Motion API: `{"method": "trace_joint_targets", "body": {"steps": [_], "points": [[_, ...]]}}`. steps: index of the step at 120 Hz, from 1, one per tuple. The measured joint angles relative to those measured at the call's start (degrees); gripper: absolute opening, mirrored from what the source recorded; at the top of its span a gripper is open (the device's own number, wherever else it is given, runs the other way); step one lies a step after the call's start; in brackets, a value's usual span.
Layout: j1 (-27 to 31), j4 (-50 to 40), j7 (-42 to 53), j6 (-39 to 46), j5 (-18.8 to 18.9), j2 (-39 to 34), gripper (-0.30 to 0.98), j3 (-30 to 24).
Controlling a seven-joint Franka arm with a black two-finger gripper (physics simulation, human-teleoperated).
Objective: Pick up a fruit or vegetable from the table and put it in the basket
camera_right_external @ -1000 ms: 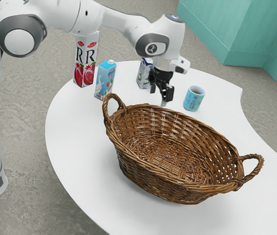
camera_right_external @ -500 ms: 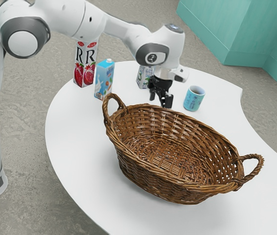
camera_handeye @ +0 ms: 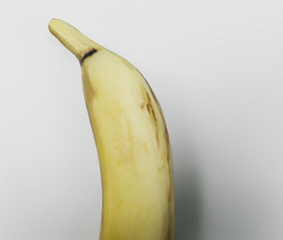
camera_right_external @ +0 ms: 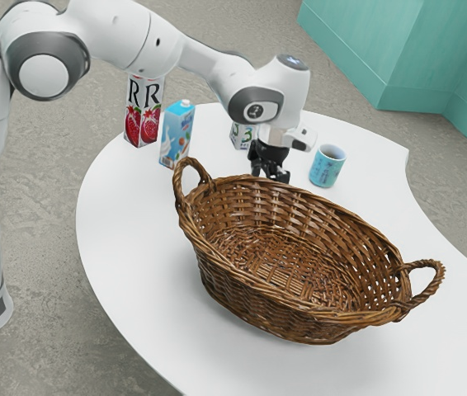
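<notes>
Exterior view: the arm [camera_right_external: 209, 70] enters from the upper left and reaches toward the view's right, its hand pointing down over the white table [camera_right_external: 130, 247] behind the far rim of a wicker basket [camera_right_external: 250, 301]. The black gripper [camera_right_external: 270, 174] has its two fingers parted, with a gap between them; the basket's rim hides part of the fingertips. The basket, brown and oval, stands upright with a looped handle [camera_right_external: 181, 183] at its left end and another [camera_right_external: 428, 286] at its right. Just beside the hand, toward the exterior view's right, is a light-blue cup [camera_right_external: 327, 167] with dark markings. Behind the hand and partly covered by it stands a white-and-green carton [camera_right_external: 239, 136]. Farther toward the view's left are a blue carton [camera_right_external: 176, 136] and, next to it, a taller carton [camera_right_external: 143, 120] with red fruit printed on it; both are upright. A teal panel [camera_right_external: 374, 58] rises beyond the table. Wrist view: the task's fruit, a banana [camera_handeye: 131, 145], lies on the white tabletop beneath the hand. It is yellow and curved, with brown streaks along one side, a dark band at the base of its stem [camera_handeye: 70, 39], and a soft shadow beside it.
</notes>
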Motion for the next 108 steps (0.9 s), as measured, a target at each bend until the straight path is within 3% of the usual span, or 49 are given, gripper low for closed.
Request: {"method": "trace_joint_targets", "body": {"steps": [108], "points": [[0.0, -1.3, 0.0, 2.7, -0.5, 2.7, 0.66, 0.0]]}}
